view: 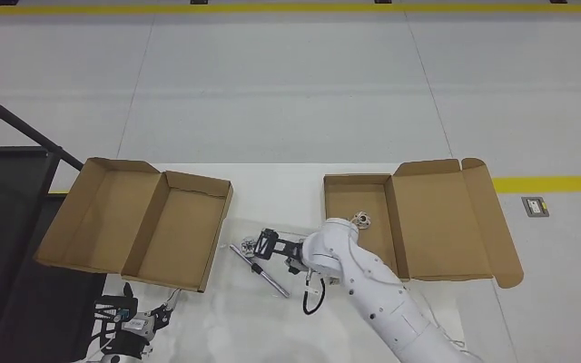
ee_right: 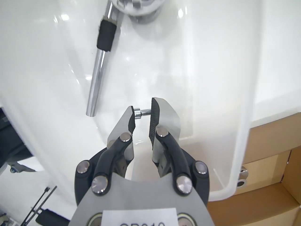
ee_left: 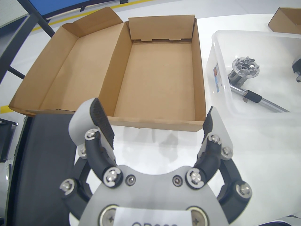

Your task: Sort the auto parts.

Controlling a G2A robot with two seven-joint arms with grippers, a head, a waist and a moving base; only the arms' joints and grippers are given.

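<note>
White bench (view: 272, 191): a clear bin (ee_left: 218, 48) between left box (ee_left: 160, 71) and right box (view: 359, 195) holds a flanged hub (ee_left: 244, 68) and chrome rod (ee_right: 97, 81). Right hand (ee_right: 143, 116) clamps a small bolt (ee_right: 141, 113) over the bin; left hand (ee_left: 153, 109) gapes by the left box.

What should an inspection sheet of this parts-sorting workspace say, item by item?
Surface: white table, carrying two boxes and a bin.
Job's things: left cardboard box open; right cardboard box open, with a small metal part inside; clear bin between them, holding a metal hub and a chrome rod.
Clutter: nothing seen.
Grippers: left gripper open, by the left box's near wall; right gripper shut on a small bolt, over the bin.
Cables: black cable looping at the right arm.
Surroundings: yellow line on the floor; black frame beside the left box.
</note>
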